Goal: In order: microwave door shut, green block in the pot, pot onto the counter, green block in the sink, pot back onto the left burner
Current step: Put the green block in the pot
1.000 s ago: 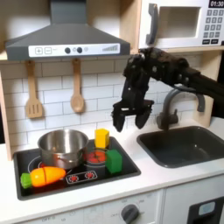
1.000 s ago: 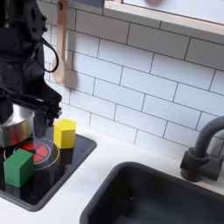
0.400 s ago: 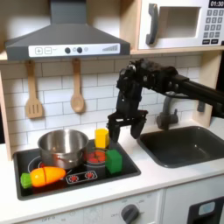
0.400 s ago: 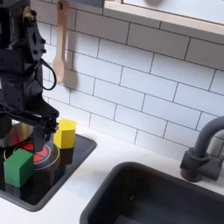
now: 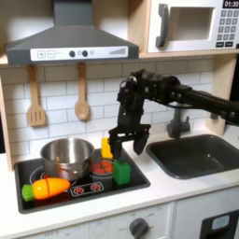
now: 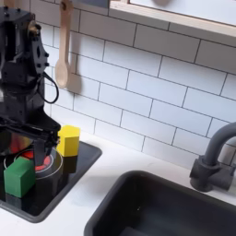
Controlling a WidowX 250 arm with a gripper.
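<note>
I see the green block (image 5: 122, 172) on the cooktop's front, just below and in front of my claw (image 5: 125, 145), whose fingers are spread and empty. Since a second ago the claw has swung from the sink (image 5: 199, 154) side toward the block, so I judge the pick imminent. Behind, the microwave door (image 5: 187, 25) looks shut, and the pot (image 5: 65, 157) sits to the first exterior view's left.

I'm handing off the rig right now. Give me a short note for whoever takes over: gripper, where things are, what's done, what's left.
Gripper: open, empty, hovering above the green block.
Microwave door: shut, so step one is done.
Green block: on the cooktop beside the right burner, by the yellow block.
Pot: on the left burner, nothing visible in it.
Sink: nothing visible in it.
Left: block into pot, pot onto counter, block into sink, pot back.
</note>
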